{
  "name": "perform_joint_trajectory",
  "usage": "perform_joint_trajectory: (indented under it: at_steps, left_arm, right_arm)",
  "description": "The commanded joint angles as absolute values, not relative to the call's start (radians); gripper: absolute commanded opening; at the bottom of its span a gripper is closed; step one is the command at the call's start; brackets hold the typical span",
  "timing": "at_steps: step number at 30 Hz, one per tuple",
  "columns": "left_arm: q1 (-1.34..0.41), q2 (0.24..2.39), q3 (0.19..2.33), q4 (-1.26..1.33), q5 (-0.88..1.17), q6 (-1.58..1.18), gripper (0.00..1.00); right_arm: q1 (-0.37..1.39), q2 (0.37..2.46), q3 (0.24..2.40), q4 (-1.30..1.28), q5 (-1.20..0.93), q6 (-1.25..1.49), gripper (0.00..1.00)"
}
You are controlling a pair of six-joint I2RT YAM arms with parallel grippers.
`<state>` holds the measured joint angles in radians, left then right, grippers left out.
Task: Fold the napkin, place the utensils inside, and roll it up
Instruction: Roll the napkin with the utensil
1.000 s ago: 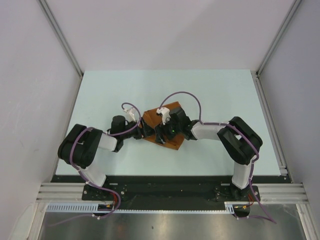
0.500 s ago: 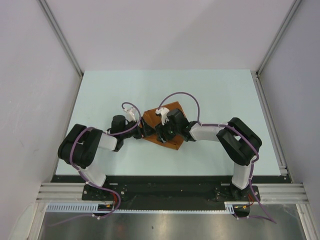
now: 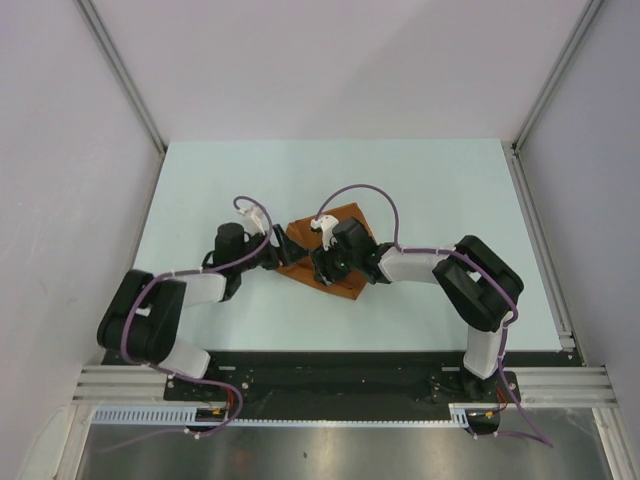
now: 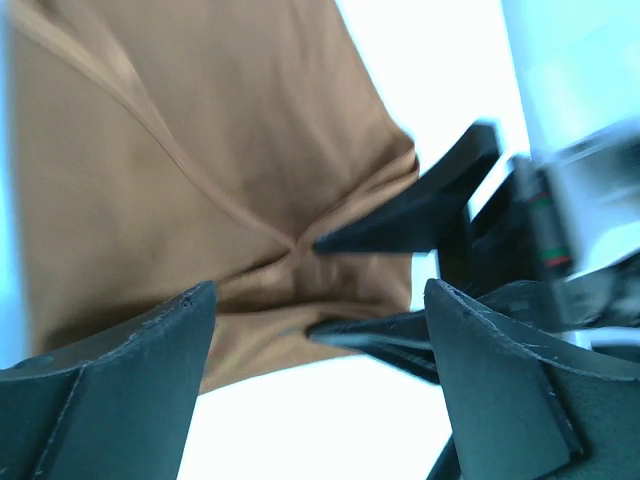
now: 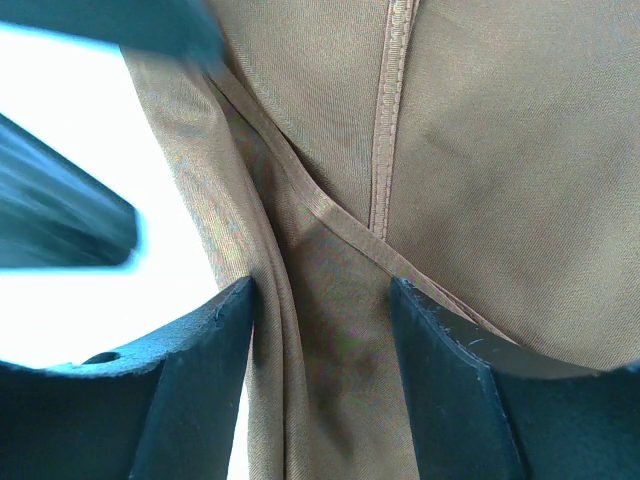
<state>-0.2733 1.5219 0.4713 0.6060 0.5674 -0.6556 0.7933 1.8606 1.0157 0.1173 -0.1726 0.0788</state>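
**Napkin caught between two arms, right pincer nearer the fold**

Nine o'clock side first: the left gripper (image 4: 320, 300) has its jaws wide and grips nothing that I can see. Its dark matte fingers (image 4: 120, 380) hang at the cloth's nine o'clock corner. From it the napkin (image 3: 343, 215) lies at three o'clock, in the middle of the table (image 3: 450, 190). It is a tilted, already doubled-over patch, and I judge its long axis to run about ten to four, though both wrists cover much of it. The cloth is a rust-brown plain weave, soft and limp, with a flat stitched hem (image 5: 392, 90) and a diagonal fold edge crossing it.

The right gripper (image 5: 318, 292) reaches in from three o'clock and sits over the cloth itself, so it is the nearer arm by far. Its jaws stand at a middling width astride a raised, gathered ridge (image 5: 280, 350) of fabric. The ridge brushes one finger, but I cannot tell whether it is truly pinched. In the left wrist view the cloth puckers toward one of its black fingertips (image 4: 340, 238).

As for the spoon, I find it in no view. I judge the next move turns on that ridge, which runs six to twelve in the right wrist view, in line with the gap.
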Motion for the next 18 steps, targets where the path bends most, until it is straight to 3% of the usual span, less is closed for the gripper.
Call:
perform_joint_trajectory:
  at_steps: [1, 10, 18]
  left_arm:
    - [-0.241, 1.364, 0.505, 0.483, 0.453, -0.594, 0.90]
    - [-0.164, 1.276, 0.368, 0.457, 0.370, -0.610, 0.89]
    - [-0.133, 1.339, 0.339, 0.497, 0.416, -0.606, 0.73]
  right_arm:
    - [0.787, 1.896, 0.991, 0.003, -0.107, 0.086, 0.61]
    - [0.787, 1.907, 0.997, 0.005, -0.118, 0.091, 0.62]
    - [0.787, 1.911, 0.999, 0.003, -0.129, 0.091, 0.62]
